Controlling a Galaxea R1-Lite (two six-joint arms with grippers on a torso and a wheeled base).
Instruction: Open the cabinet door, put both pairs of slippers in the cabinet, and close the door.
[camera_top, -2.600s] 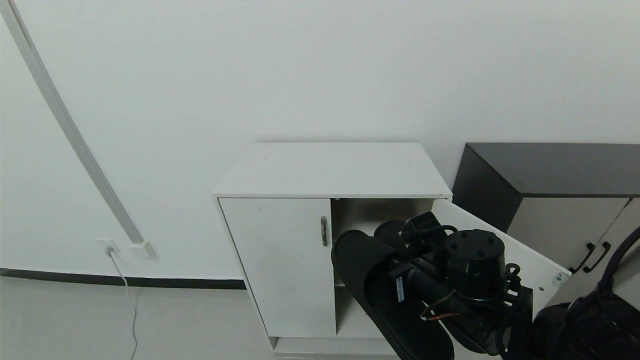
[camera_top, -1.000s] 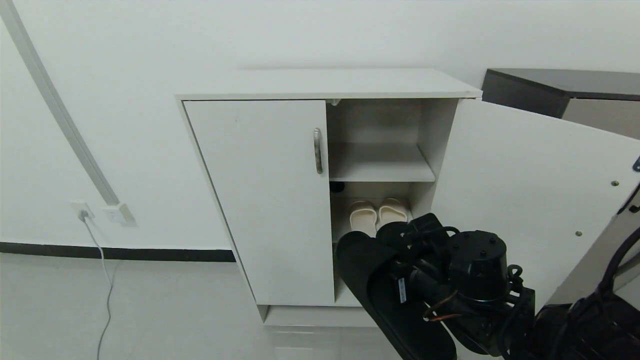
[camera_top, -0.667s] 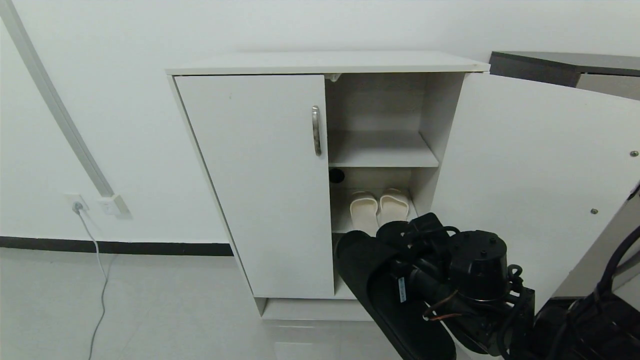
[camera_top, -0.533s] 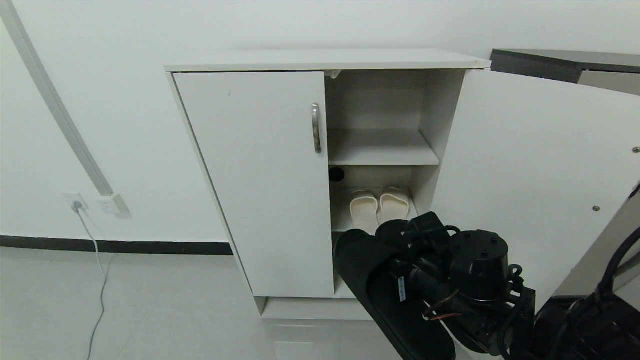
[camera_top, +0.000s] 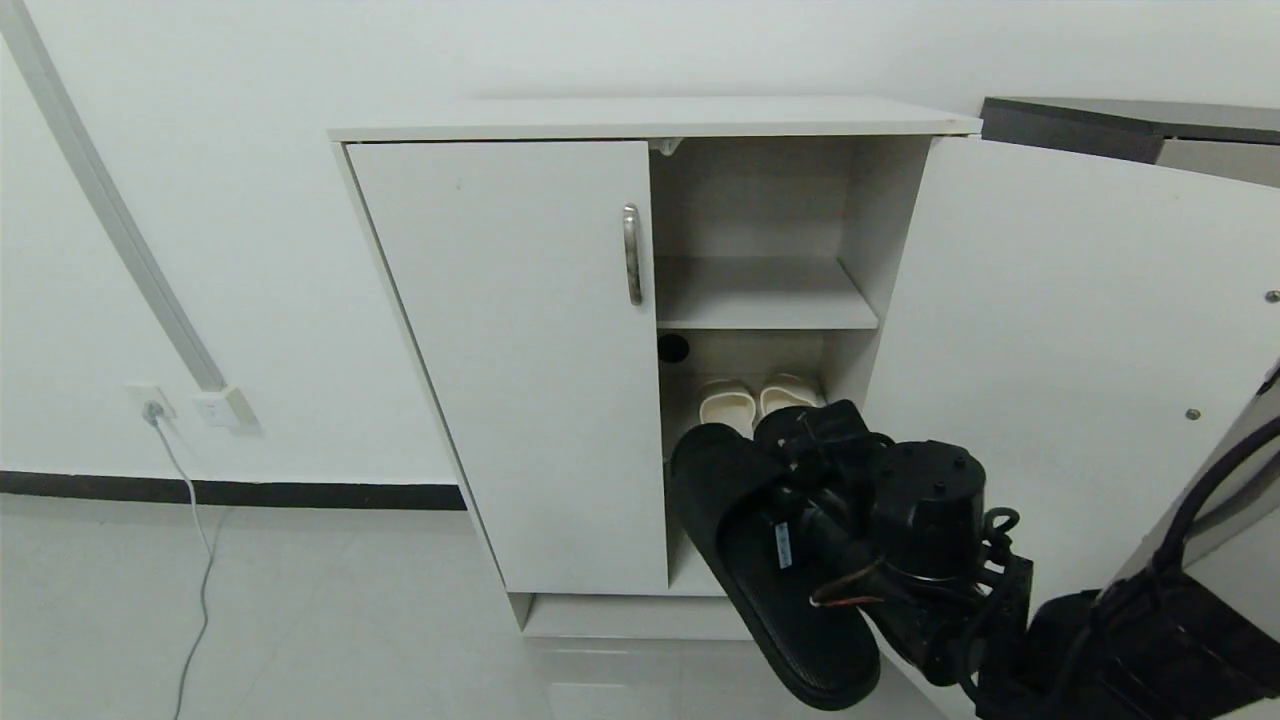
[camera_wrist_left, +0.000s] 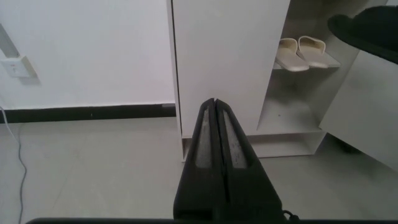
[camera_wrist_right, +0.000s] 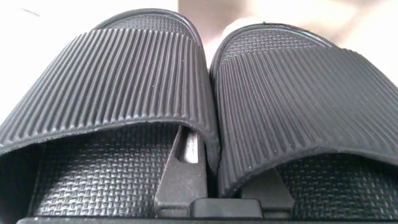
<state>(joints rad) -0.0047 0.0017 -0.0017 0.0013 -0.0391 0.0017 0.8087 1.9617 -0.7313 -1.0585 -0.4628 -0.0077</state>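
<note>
**Second pair lifted toward the open cabinet**

The cabinet stands against the wall with its right door swung wide and its left door closed. The white slippers lie side by side on the middle shelf. The upper shelf and the bottom compartment are bare.

The right tool grips the black slippers as a pair. Its fingers reach under the straps and clamp the two inner edges together. The pair hangs tilted in front of the opening, toes toward the cabinet and heels low above the floor. The left tool is pressed narrow, fingers together and holding nothing. It sits low in front of the cabinet, above the floor.

Over the past few seconds the head camera dropped, bringing the cabinet's interior into sight. In the last half second, with the cabinet steady in view, the right arm carried the black pair upward and forward. Their toes now overlap the front of the white pair in the head view.

Judged from this, the opening and the first placement are done. The second pair is on its approach. Setting it on a free level and shutting the right door remain.
</note>
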